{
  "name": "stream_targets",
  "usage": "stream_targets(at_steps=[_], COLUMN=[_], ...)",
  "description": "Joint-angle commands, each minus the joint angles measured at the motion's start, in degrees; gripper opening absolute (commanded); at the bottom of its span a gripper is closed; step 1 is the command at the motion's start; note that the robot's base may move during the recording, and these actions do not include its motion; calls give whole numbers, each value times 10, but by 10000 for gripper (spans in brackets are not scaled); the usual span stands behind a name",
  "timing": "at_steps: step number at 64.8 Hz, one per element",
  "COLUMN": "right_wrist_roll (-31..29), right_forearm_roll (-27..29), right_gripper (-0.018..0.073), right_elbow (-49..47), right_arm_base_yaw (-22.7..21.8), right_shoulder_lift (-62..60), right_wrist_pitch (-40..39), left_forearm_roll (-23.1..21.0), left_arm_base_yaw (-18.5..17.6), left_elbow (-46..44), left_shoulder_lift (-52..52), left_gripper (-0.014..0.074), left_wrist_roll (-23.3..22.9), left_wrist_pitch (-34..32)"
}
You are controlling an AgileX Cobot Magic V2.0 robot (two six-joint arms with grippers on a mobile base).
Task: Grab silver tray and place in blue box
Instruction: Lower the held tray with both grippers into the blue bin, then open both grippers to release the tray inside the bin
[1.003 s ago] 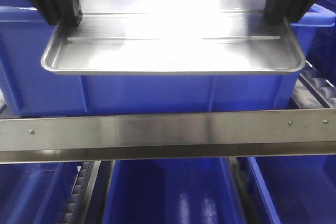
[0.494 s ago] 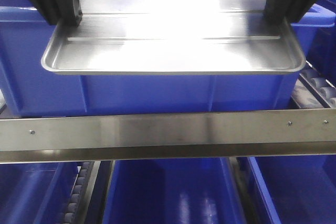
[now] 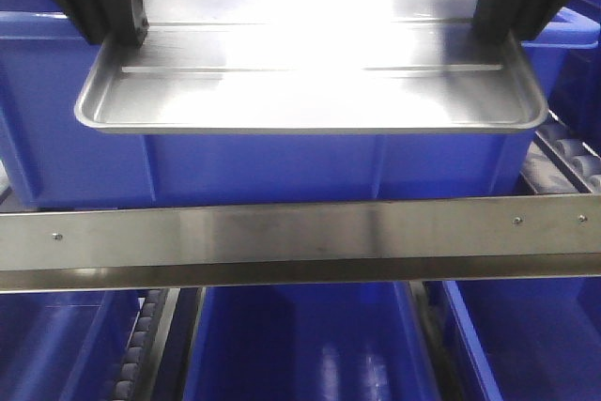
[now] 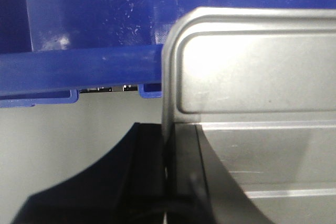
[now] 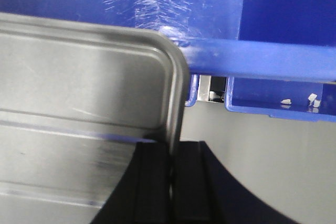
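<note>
A shiny rectangular silver tray [image 3: 310, 72] with a raised rim and two long ridges sits level over the open top of a deep royal-blue plastic box [image 3: 282, 171]. Its near edge reaches past the box's front wall. The black left gripper [image 3: 117, 30] pinches the tray's left rim, and the black right gripper [image 3: 498, 25] pinches the right rim. A brushed steel rail [image 3: 300, 241] crosses in front, below the box.
</note>
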Motion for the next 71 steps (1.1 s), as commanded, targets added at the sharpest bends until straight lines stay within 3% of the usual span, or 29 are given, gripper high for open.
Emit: stream_targets(at_steps=[1, 25, 43, 57, 71], right_wrist_roll=[-11, -27, -59, -80, -82], right_forearm_roll=[-36, -37, -62, -62, -61], right_gripper=[57, 57, 57, 57, 57], right_elbow=[-31, -175, -278, -347, -355], right_arm_base_yaw=[-2, -2, -22, -58, -92], right_shoulder_lift=[-31, -46, 19, 114, 198], right_wrist_pitch=[2, 52, 16, 8, -38], left_forearm_roll=[30, 51, 44, 49, 47], left_arm_base_yaw=[-4, 1, 62, 94, 124], left_elbow=[-22, -184, -295, -316, -316], left_shoulder_lift=[-20, -20, 36, 123, 198], left_gripper=[-105, -105, -105, -105, -105], left_wrist_roll=[16, 90, 130, 135, 135], left_wrist_pitch=[4, 14, -3, -35, -79])
